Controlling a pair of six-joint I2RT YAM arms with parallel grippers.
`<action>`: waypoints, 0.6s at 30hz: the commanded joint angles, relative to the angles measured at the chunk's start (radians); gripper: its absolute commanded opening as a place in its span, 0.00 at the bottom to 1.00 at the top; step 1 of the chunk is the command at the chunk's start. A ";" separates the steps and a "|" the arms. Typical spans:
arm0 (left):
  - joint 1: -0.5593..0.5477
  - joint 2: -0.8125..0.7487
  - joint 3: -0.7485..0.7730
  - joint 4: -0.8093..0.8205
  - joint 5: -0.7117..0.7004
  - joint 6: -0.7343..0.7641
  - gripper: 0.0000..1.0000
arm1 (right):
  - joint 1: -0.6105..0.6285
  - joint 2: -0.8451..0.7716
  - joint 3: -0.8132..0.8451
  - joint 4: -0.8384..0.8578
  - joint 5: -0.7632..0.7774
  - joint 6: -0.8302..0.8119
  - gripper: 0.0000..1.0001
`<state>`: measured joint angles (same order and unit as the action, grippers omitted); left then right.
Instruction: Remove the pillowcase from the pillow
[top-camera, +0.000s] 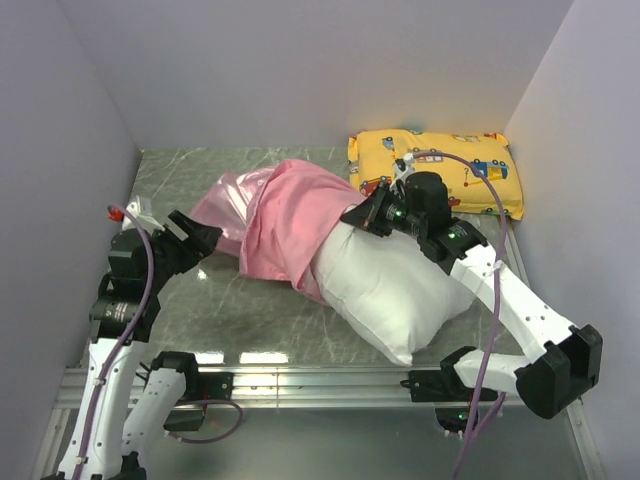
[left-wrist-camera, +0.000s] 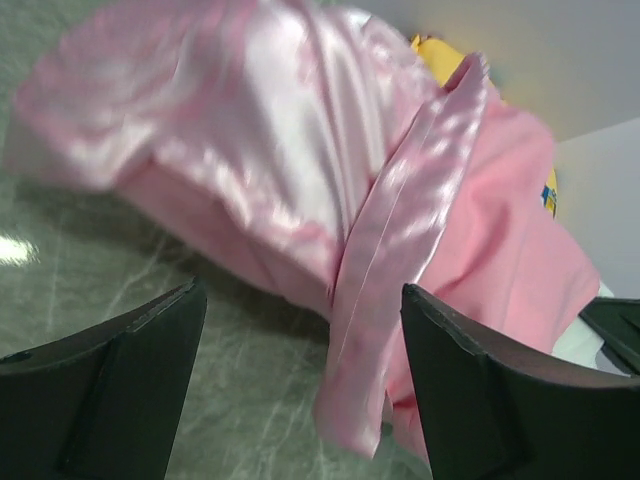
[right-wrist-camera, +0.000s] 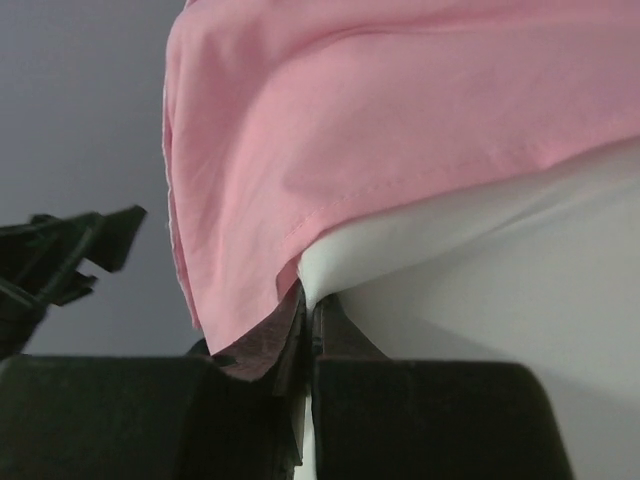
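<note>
yellow pillow (top-camera: 450, 165) beside pillowcase (top-camera: 285, 215) and right claw (top-camera: 353, 215)

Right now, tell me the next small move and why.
Probably close the left gripper on the pillowcase hem seen between its open jaws, ready to tug. The right gripper, shut, seems to pinch the pillow, whose far end is covered.

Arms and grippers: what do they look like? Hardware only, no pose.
Left arm and right arm: white link shells, black joint housings. Left gripper and right gripper: black, wedge-shaped fingers. A purple cable runs along each arm; red connector by the left wrist.
</note>
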<state>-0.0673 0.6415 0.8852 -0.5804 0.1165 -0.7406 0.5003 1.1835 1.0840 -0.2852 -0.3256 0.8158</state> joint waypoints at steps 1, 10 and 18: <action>-0.005 -0.019 -0.074 0.046 0.060 -0.084 0.84 | -0.023 0.001 0.114 0.271 -0.087 0.091 0.00; -0.005 0.095 -0.255 0.417 0.081 -0.244 0.92 | -0.025 -0.059 0.060 0.259 -0.092 0.072 0.00; -0.005 0.315 -0.261 0.718 0.071 -0.335 0.92 | -0.028 -0.136 0.030 0.210 -0.122 0.036 0.00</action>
<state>-0.0689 0.9154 0.6167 -0.0685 0.1722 -1.0176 0.4808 1.1500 1.0748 -0.2504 -0.3801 0.8558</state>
